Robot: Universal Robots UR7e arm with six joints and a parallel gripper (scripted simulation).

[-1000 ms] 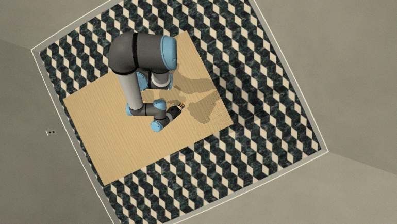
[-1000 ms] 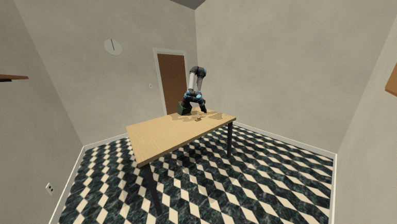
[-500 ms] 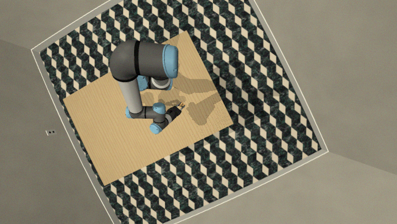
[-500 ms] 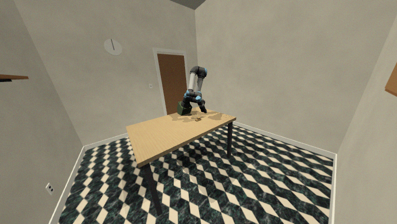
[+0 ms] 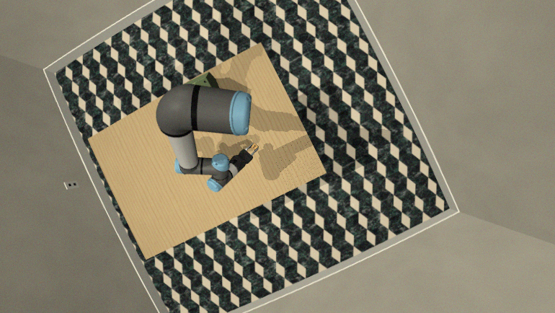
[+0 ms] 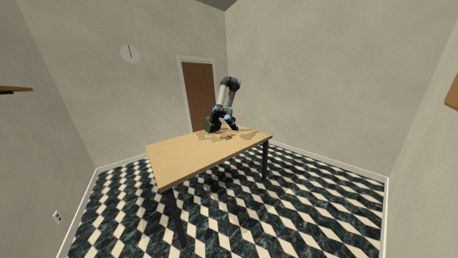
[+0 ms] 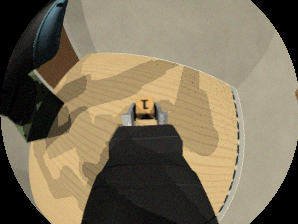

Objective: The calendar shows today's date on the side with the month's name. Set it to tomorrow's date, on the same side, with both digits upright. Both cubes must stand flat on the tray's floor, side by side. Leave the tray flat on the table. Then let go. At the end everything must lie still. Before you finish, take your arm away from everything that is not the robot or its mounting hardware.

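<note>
One arm [image 5: 215, 112] [image 6: 222, 94], one gripper [image 5: 254, 148] [image 6: 237, 128] [image 7: 145, 107], two jaws gripping one orange cube [image 5: 254, 146] [image 7: 145, 105], one dark "1" visible on it, above one desk [image 5: 155, 213] [image 6: 185, 160]. One small calendar [image 6: 228, 137] sat on the desk near the arm in the exterior view; its digits were too small to read.

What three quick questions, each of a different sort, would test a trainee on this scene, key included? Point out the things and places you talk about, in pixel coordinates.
1. True or false: an orange cube [image 5: 254, 147] [image 7: 145, 106] sits between the jaws.
2. Fill in: in the wrist view, the cube's face toward the camera bears the digit ____.
3. In the exterior view, what hangs on the wall left of the brown door [image 6: 198, 93]?

Key: 1. True. 2. 1. 3. A round, pale clock [image 6: 130, 54].
</note>
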